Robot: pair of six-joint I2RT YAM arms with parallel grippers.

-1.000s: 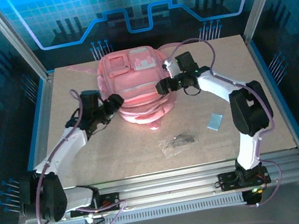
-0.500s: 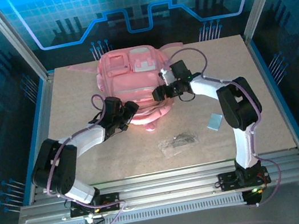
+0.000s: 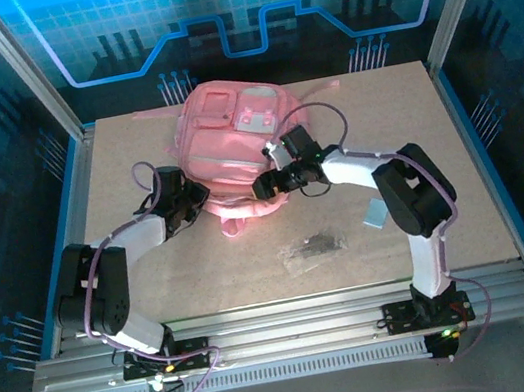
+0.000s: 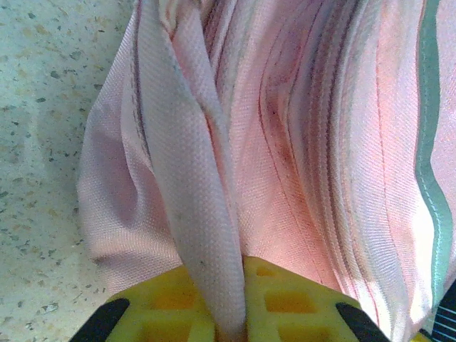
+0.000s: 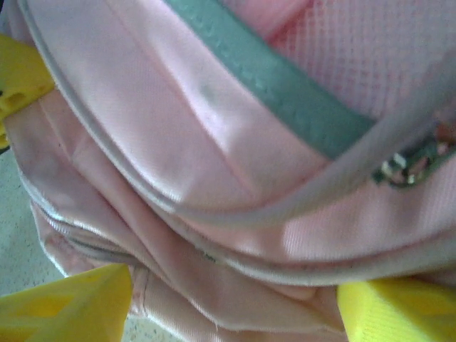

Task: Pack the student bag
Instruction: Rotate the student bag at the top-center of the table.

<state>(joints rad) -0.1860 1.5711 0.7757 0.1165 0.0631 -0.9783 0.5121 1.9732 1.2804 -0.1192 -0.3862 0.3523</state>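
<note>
Shifted since a second ago: both arms have drawn in to the near end of the student bag (image 3: 233,155), which now lies skewed. The left gripper (image 4: 231,317) has gone from spread to pinched.
Left gripper: clenched on a fold of the bag's pink fabric, which stands up between its yellow fingers (image 4: 285,306).
Right gripper (image 5: 228,313): jaws spread, straddling the bag's edge. Fabric lies between them but is not squeezed.
Bag from left gripper: straight ahead of the fingers and off to their right, with bare table (image 4: 35,142) to their left.
Bag from right gripper: directly ahead, bulging into the gap.
Long axis: runs from the carry loop (image 3: 235,226) by the grippers away to the far pockets, leaning right at the far end.
Nearer arm: both are at the bag, but only the left has hold.
Coming move, judged: opening the mouth depends on grips at opposite sides of the near end, across that axis.
Loose items: grey card (image 3: 377,213) and dark packet (image 3: 312,248) lie nearer the table's near edge than the right gripper, apart from the bag.
</note>
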